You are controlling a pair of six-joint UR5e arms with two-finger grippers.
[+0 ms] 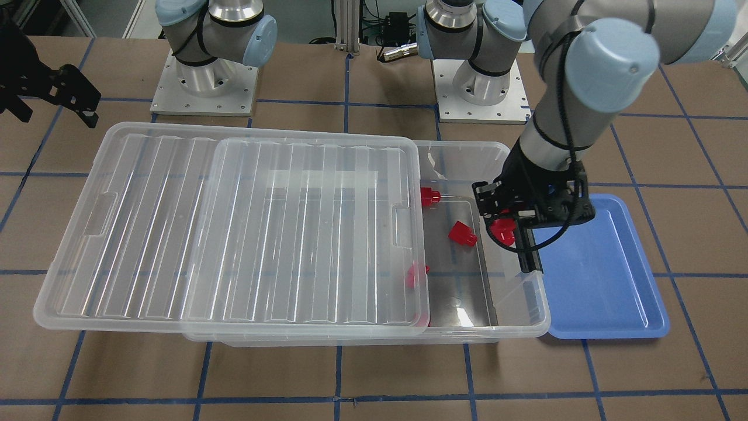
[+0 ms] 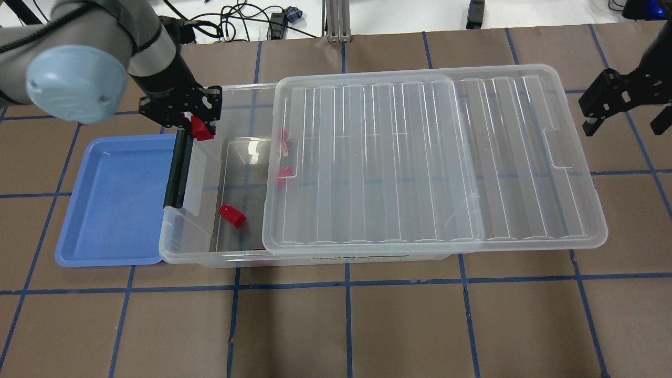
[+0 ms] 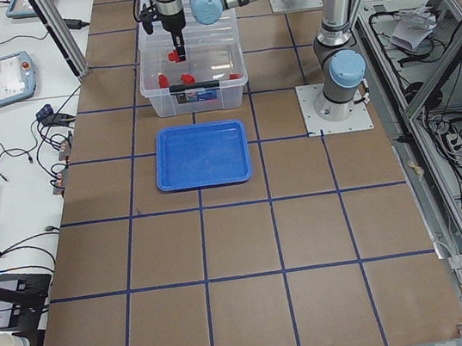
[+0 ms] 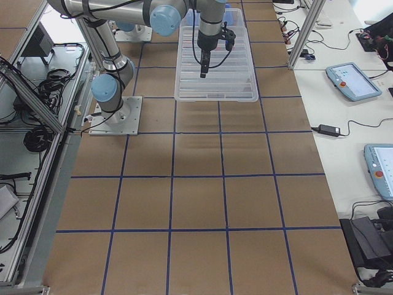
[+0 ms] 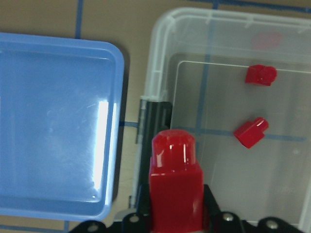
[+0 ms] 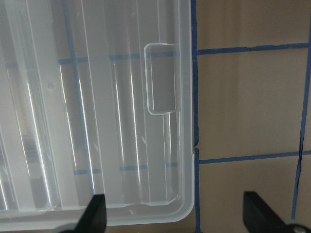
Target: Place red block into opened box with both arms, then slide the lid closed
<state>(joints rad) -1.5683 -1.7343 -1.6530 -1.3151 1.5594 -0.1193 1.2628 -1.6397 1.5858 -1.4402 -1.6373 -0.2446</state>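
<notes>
My left gripper (image 2: 197, 122) is shut on a red block (image 2: 201, 129) and hangs over the open short end of the clear box (image 2: 184, 248), just above its black latch bar (image 2: 176, 173). In the left wrist view the red block (image 5: 174, 187) stands nub up between the fingers. Loose red blocks (image 2: 232, 216) (image 1: 429, 196) lie on the box floor, some partly under the lid. The ribbed lid (image 2: 420, 157) is slid toward the robot's right and overhangs that end of the box. My right gripper (image 2: 622, 118) is open beside the lid's far short edge (image 6: 187, 145), apart from it.
A blue tray (image 2: 115, 199) lies against the box's latch end, with nothing in it. Brown table paper with blue tape lines surrounds the box. Both arm bases (image 1: 204, 82) stand behind the box in the front-facing view.
</notes>
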